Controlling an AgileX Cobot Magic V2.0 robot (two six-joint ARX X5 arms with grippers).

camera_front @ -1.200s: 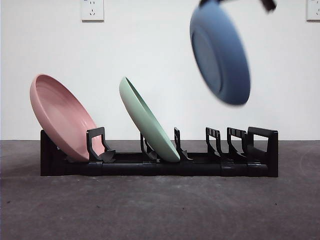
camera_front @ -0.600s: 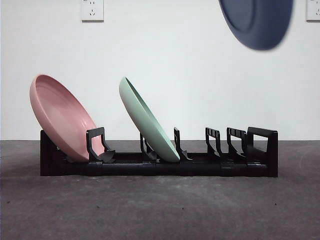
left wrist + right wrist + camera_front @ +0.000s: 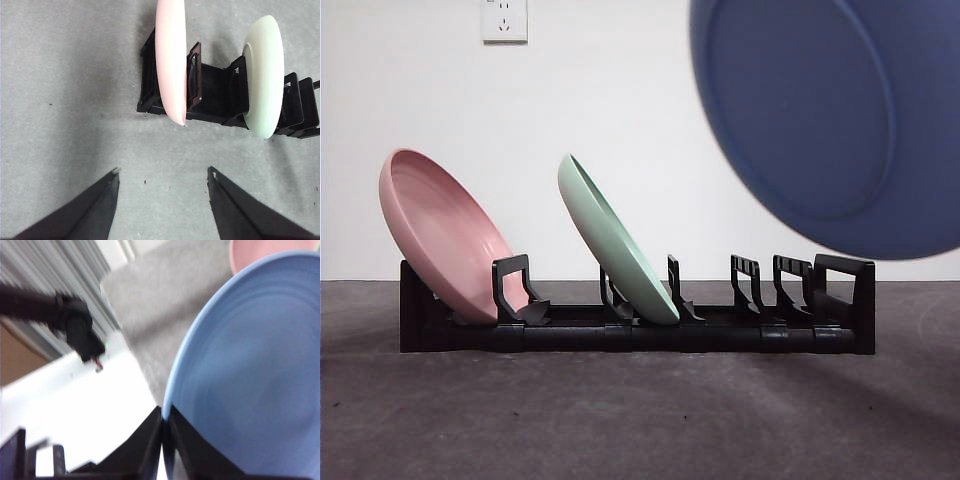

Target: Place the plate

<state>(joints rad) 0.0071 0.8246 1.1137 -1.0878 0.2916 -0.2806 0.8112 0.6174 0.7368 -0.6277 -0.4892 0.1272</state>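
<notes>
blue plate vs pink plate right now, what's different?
The blue plate hangs in the air, pinched at its rim by the right claw; the pink plate sits slotted in the black rack at one end. The blue plate looms large and blurred near the front camera, while the pink plate is sharp and leans steadily. Both are round, shallow, single-colour plates.

A rack [image 3: 640, 325] sits on the table [image 3: 640, 420] before the wall [image 3: 620, 120]. One plate [image 3: 445, 235] leans in its nine-o'clock end slot, a second plate [image 3: 615, 240] beyond an empty slot. A third plate [image 3: 830, 120] hangs at two o'clock, above the rack's free slots.
</notes>
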